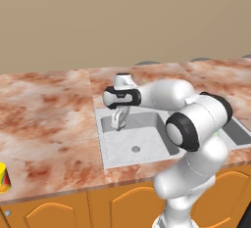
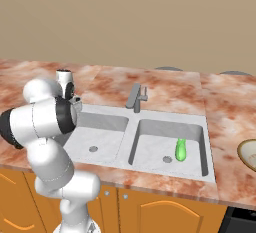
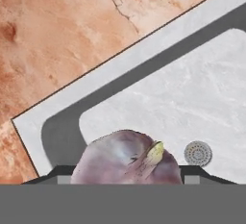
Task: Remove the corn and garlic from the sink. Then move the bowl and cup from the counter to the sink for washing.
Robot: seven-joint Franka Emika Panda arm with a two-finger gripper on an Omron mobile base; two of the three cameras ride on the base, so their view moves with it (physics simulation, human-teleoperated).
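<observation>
1. The sink (image 2: 210, 142) is seen as a light grey double basin set into the marbled counter (image 1: 44, 119), with a grey tap (image 2: 136, 97) at its far edge between the two basins.
2. In the right basin the green corn (image 2: 180, 149) is seen lying on the floor, just beside the round drain (image 2: 167, 159).
3. The gripper (image 1: 117, 122) is seen over the far left corner of the left basin, above its floor.
4. The greyish-pink garlic (image 3: 127, 159) is seen in the hand view, large and close between the finger tips; the gripper is judged to be pinching the garlic with its jaws held wide, though the fingers themselves are mostly hidden behind the bulb.
5. The bowl (image 2: 248, 153) is seen on the counter to the right of the sink, cut off by the picture's right edge.
6. The yellow cup (image 1: 3, 178) is seen at the near left of the counter, cut off by the left edge, well apart from the sink.
7. In the left base view the right basin is largely hidden behind the arm.
</observation>
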